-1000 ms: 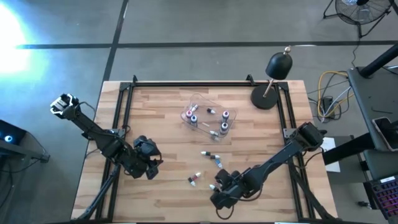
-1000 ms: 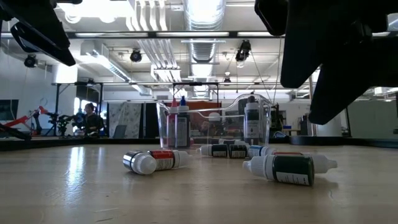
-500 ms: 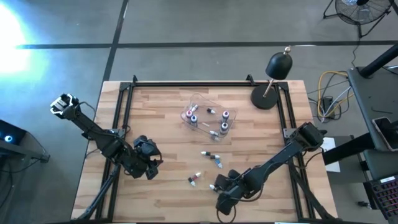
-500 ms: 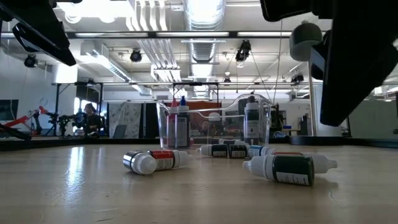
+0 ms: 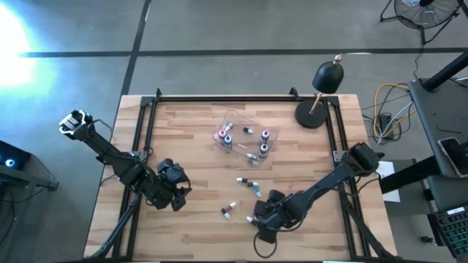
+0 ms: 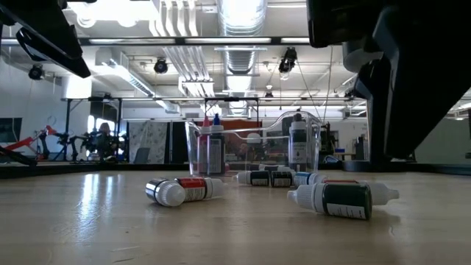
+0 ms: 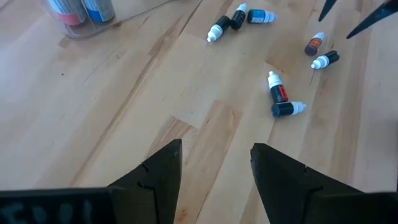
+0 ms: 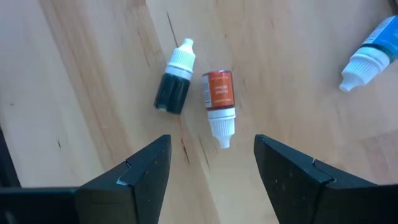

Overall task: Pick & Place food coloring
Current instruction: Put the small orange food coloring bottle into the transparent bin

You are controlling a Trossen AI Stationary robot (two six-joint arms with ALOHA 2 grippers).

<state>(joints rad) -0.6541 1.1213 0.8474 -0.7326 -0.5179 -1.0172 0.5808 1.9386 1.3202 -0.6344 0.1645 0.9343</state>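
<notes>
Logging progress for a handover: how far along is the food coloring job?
Done: several bottles stand in the clear tray. In hand: nothing; the right gripper, fingers open, hovers over two lying bottles. Left: about six loose bottles on the table. The left gripper waits open.

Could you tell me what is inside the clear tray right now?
The tray holds several upright bottles with red, blue, purple and white caps. Its floor between them can be seen.
</notes>
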